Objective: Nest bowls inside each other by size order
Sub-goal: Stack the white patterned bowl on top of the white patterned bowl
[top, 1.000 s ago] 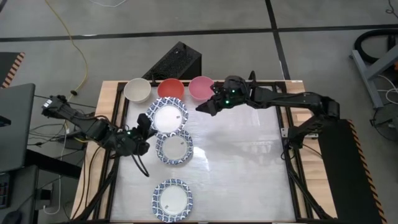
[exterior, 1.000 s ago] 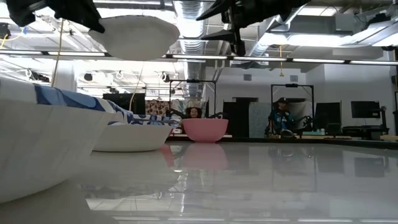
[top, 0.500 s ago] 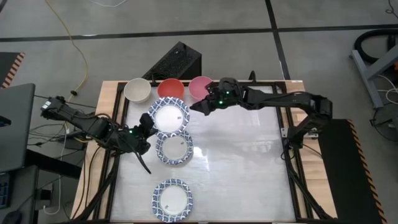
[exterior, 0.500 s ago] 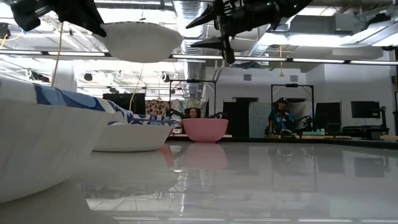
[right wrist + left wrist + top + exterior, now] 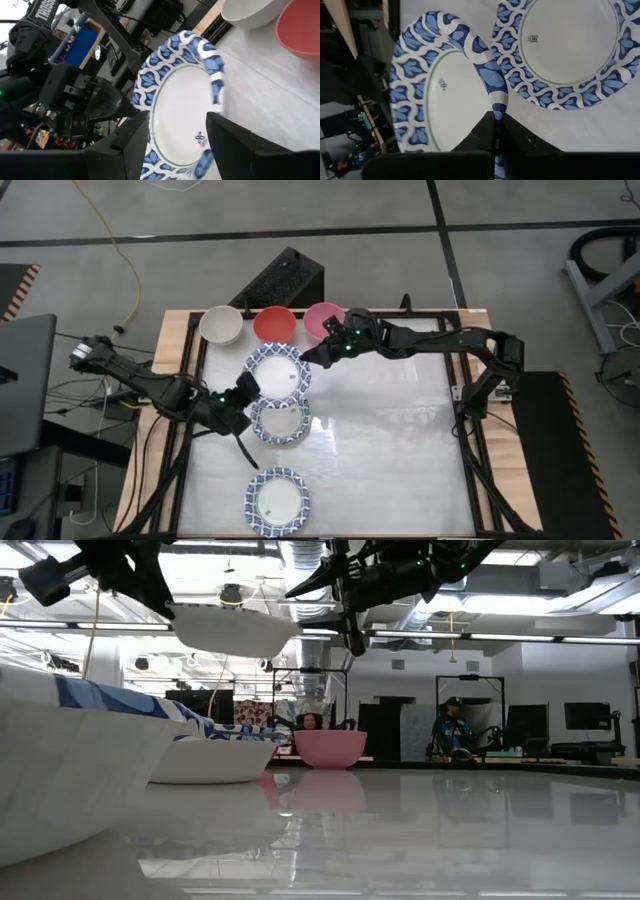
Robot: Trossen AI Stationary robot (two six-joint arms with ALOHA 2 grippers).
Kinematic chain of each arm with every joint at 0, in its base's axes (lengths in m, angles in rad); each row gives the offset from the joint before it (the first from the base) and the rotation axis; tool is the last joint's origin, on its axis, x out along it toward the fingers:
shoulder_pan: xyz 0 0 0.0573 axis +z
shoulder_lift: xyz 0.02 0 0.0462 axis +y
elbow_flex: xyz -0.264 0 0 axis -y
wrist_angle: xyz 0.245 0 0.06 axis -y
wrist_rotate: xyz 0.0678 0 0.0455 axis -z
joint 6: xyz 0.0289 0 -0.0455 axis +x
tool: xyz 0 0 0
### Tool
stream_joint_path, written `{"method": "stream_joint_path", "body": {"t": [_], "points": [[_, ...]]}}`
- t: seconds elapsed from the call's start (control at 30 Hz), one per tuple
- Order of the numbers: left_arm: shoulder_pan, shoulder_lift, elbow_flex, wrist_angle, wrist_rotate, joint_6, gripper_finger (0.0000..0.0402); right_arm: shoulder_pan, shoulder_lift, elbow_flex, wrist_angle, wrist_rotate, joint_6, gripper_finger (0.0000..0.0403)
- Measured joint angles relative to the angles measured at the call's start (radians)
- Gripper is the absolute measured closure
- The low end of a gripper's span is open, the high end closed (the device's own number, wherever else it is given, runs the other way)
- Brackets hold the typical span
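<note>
The left pincer (image 5: 243, 388) clamps the rim of a wide blue-and-white patterned plate (image 5: 276, 370), lifted above the white desk (image 5: 380, 450) near a second patterned plate (image 5: 279, 420). The right pincer (image 5: 308, 357), fingers spread, reaches for its far rim. Likely next: the right closes on it and the left lets go.

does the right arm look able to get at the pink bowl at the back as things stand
Probably yes. The right gripper, jaws open and empty, hovers near the raised blue-and-white patterned dish; the small pink bowl sits just behind it, uncovered, though close beside the red bowl.
</note>
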Motion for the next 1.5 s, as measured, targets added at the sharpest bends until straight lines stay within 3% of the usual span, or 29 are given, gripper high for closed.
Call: {"method": "stream_joint_path", "body": {"t": [0.4, 1.2, 1.5], "points": [[0.0, 0.02, 0.0, 0.137, -0.038, 0.112, 0.0401, -0.002, 0.0, 0.0, -0.13, 0.024, -0.094, 0.0182], [0.0, 0.02, 0.0, 0.138, -0.042, 0.112, 0.0401, -0.041, -0.01, 0.0, -0.116, 0.029, -0.101, 0.0182], [0.0, 0.02, 0.0, 0.139, -0.024, 0.111, 0.0401, -0.004, -0.003, 0.0, -0.116, 0.028, -0.101, 0.0182]]}}
